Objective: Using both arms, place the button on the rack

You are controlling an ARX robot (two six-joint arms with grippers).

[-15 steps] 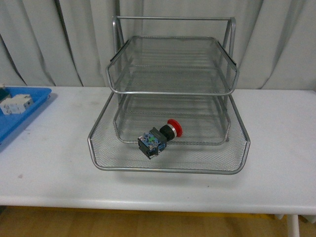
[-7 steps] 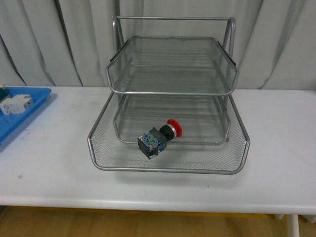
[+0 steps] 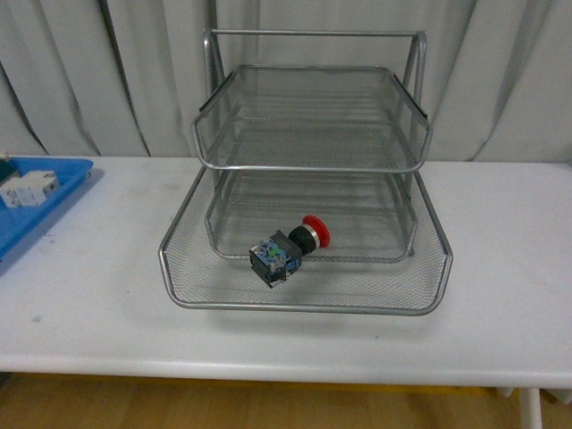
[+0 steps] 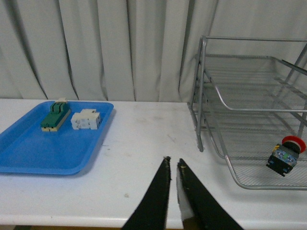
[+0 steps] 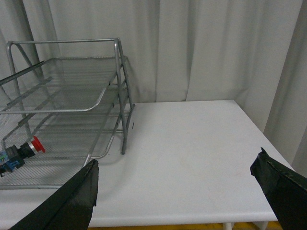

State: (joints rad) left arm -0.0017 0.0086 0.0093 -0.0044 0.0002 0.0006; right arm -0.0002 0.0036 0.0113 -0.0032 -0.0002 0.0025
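Only wrist views show left end effector (image 4: 173, 164) pinched, right end effector (image 5: 177, 163) splayed.

Our left gripper (image 4: 173, 162) points toward the far side, its black fingers drawn almost together with only a sliver between them, holding nothing. Our right gripper (image 5: 177, 160) has its fingers spread wide, empty.

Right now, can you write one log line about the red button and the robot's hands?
button: lying in bottom tray of rack | left gripper: shut, empty | right gripper: open, empty | task: looks done
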